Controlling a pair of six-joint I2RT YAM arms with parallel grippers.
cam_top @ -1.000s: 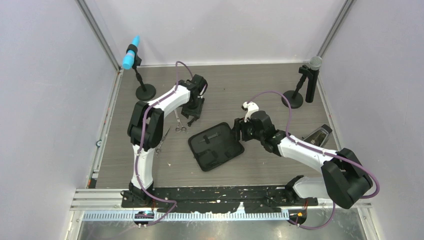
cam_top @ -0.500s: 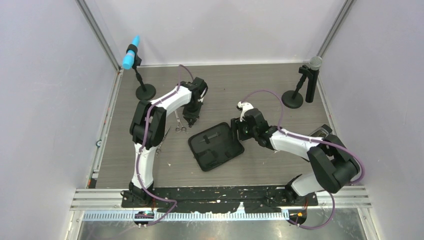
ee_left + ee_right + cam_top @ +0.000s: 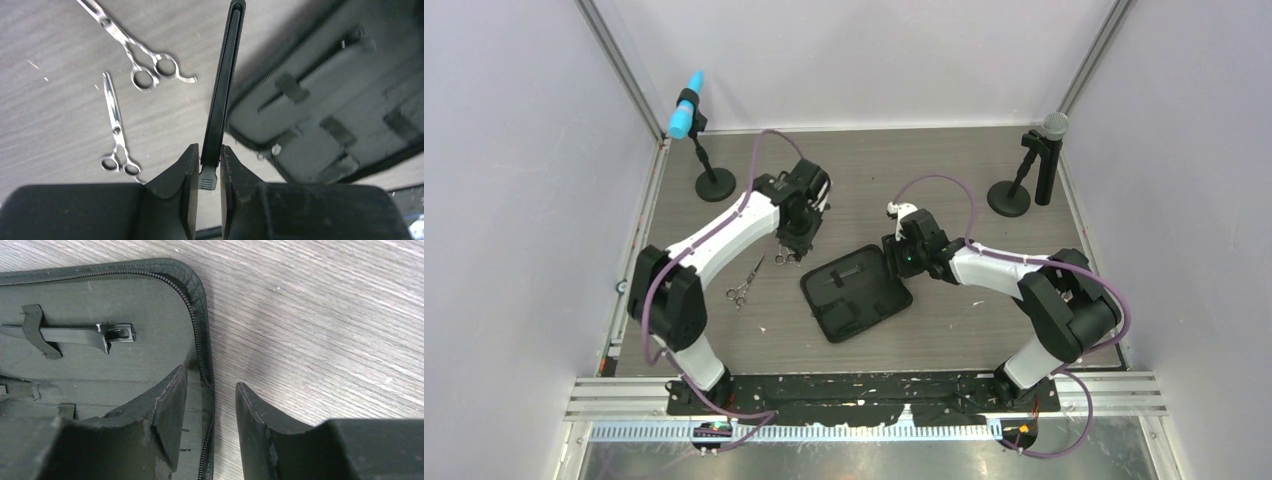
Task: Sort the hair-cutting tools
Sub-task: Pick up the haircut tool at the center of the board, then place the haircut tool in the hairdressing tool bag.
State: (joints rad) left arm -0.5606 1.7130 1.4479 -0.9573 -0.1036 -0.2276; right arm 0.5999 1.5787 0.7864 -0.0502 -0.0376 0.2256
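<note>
- Pinching hair clip's [image 3: 224, 75] end between left gripper [image 3: 210, 154] fingers, beside open case's [image 3: 345, 80] left edge.
- Lying on table [image 3: 50, 105] left of case: scissors [image 3: 131, 46] and second pair [image 3: 116, 127].
- Straddling case's right edge with right gripper [image 3: 210, 390], fingers spread; clip [image 3: 75, 334] strapped inside.

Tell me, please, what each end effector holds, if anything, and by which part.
The left end effector grips a black hair clip by one end; the right end effector, open, holds nothing.
</note>
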